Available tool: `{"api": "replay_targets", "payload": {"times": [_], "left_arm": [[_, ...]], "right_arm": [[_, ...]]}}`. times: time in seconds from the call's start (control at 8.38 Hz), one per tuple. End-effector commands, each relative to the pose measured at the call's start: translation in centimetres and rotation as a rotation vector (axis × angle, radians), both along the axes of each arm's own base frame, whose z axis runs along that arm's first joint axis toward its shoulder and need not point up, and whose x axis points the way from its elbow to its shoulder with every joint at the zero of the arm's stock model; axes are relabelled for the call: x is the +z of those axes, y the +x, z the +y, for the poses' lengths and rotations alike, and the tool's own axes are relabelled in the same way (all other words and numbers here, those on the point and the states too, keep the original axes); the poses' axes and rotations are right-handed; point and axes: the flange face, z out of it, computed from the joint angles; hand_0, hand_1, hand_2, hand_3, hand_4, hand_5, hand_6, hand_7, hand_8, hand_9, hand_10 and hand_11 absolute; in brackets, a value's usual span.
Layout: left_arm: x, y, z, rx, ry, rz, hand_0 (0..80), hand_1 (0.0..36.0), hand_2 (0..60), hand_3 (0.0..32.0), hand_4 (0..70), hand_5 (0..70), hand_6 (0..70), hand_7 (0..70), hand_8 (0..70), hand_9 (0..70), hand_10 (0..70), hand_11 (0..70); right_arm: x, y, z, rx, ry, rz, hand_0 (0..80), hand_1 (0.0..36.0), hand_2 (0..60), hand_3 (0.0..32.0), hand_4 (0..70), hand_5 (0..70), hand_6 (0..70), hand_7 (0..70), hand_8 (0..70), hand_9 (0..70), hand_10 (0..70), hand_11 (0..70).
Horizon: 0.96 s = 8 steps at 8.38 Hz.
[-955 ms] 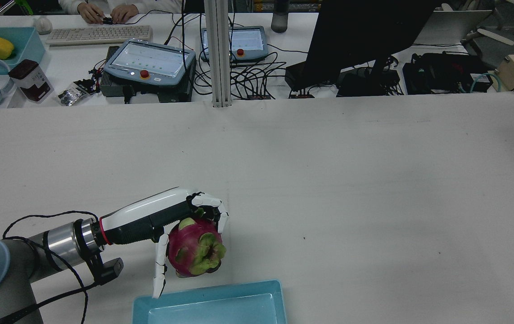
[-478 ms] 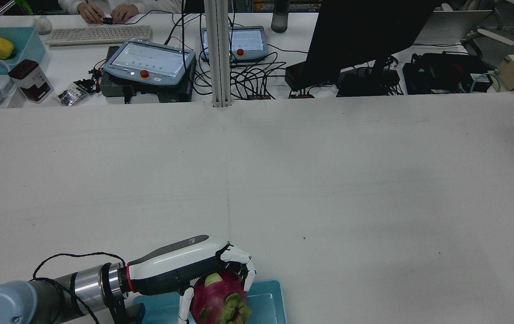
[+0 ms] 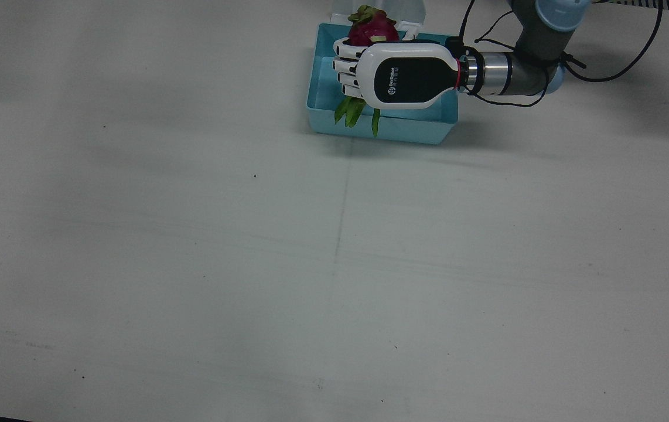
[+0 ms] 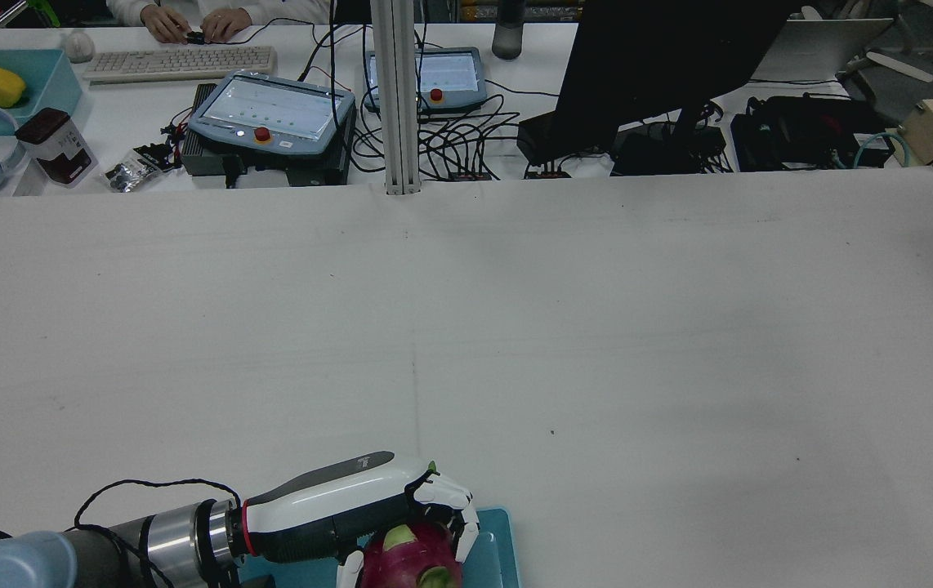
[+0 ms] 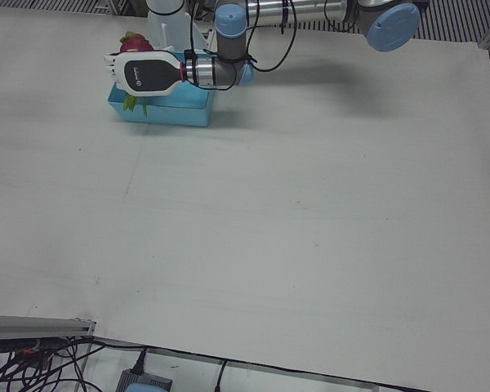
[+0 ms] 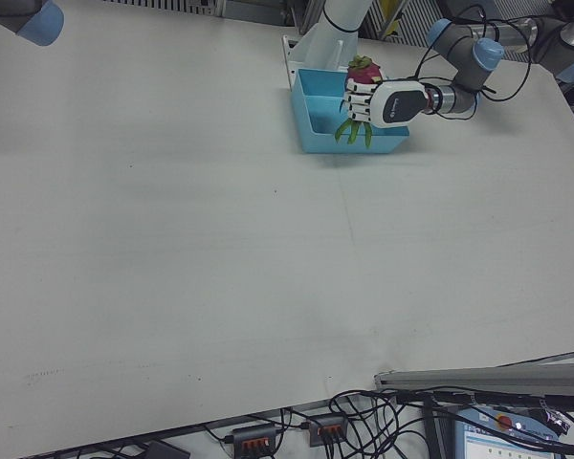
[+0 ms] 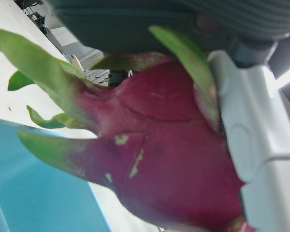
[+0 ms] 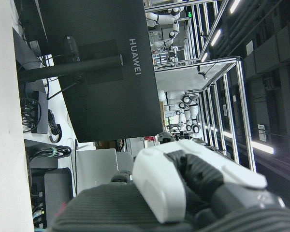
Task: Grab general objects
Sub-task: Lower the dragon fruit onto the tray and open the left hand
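Front view showed the left hand (image 3: 396,73) clamped around a dragon fruit (image 3: 371,30), held above the blue tray (image 3: 385,128) at the worktop's (image 3: 334,246) robot-side edge, green leaf tips hanging below the fingers (image 3: 347,67). Rear view had the fruit's pink body under the curled hand over the tray. The right hand (image 8: 193,186) appeared only in its own camera, and whether it was apart or closed could not be told.

Left hand (image 3: 396,75): a glossy white shell is framing a black back panel that is bearing small white lettering; segmented white fingers (image 3: 346,61) are showing black joints. A red ring and silver cuff are joining it to the grey, blue-capped arm (image 3: 536,41), with a black cable (image 3: 633,55) looping alongside.
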Motion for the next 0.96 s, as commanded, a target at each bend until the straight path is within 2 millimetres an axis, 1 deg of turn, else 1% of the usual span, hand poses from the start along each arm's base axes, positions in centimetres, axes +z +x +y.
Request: {"api": "replay_targets", "payload": {"times": [0.0, 0.24, 0.36, 0.48, 0.6, 0.72, 0.84], "left_arm": [[-0.1, 0.1, 0.2, 0.004, 0.001, 0.006, 55.6, 14.6, 0.0, 0.0, 19.4, 0.0, 12.3, 15.1, 7.7, 1.6, 4.5, 8.1], [0.0, 0.0, 0.1, 0.005, -0.002, 0.005, 54.8, 14.2, 0.0, 0.0, 19.7, 0.0, 13.2, 18.2, 7.2, 2.2, 4.2, 7.7], [-0.1, 0.0, 0.1, 0.008, -0.002, 0.008, 54.3, 13.6, 0.0, 0.0, 19.0, 0.0, 11.9, 15.7, 6.7, 1.7, 3.7, 6.9], [-0.5, -0.6, 0.1, 0.006, 0.001, 0.017, 54.5, 13.6, 0.0, 0.0, 18.9, 0.0, 11.0, 12.1, 5.8, 1.0, 2.6, 5.3], [-0.5, -0.5, 0.2, 0.009, 0.002, 0.017, 54.8, 14.0, 0.0, 0.0, 19.0, 0.0, 10.8, 10.5, 5.3, 0.7, 2.2, 4.8], [0.0, -0.4, 0.2, 0.009, -0.002, 0.007, 54.8, 13.9, 0.0, 0.0, 18.9, 0.0, 10.7, 10.2, 5.4, 0.6, 2.0, 4.5], [1.0, -0.4, 0.3, 0.008, -0.007, -0.008, 54.7, 13.9, 0.0, 0.0, 19.4, 0.0, 11.7, 11.9, 5.9, 0.9, 2.5, 5.2]], "right_arm": [[0.0, 0.0, 0.0, 0.000, 0.000, 0.001, 0.0, 0.0, 0.0, 0.0, 0.0, 0.0, 0.0, 0.0, 0.0, 0.0, 0.0, 0.0], [0.0, 0.0, 0.0, 0.000, 0.000, 0.001, 0.0, 0.0, 0.0, 0.0, 0.0, 0.0, 0.0, 0.0, 0.0, 0.0, 0.0, 0.0], [0.0, 0.0, 0.0, 0.000, 0.000, -0.001, 0.0, 0.0, 0.0, 0.0, 0.0, 0.0, 0.0, 0.0, 0.0, 0.0, 0.0, 0.0], [0.0, 0.0, 0.0, 0.000, 0.000, -0.001, 0.0, 0.0, 0.0, 0.0, 0.0, 0.0, 0.0, 0.0, 0.0, 0.0, 0.0, 0.0], [0.0, 0.0, 0.0, 0.000, 0.000, 0.001, 0.0, 0.0, 0.0, 0.0, 0.0, 0.0, 0.0, 0.0, 0.0, 0.0, 0.0, 0.0], [0.1, 0.0, 0.0, 0.000, -0.001, 0.001, 0.0, 0.0, 0.0, 0.0, 0.0, 0.0, 0.0, 0.0, 0.0, 0.0, 0.0, 0.0], [0.1, 0.0, 0.0, 0.000, -0.002, 0.001, 0.0, 0.0, 0.0, 0.0, 0.0, 0.0, 0.0, 0.0, 0.0, 0.0, 0.0, 0.0]]}}
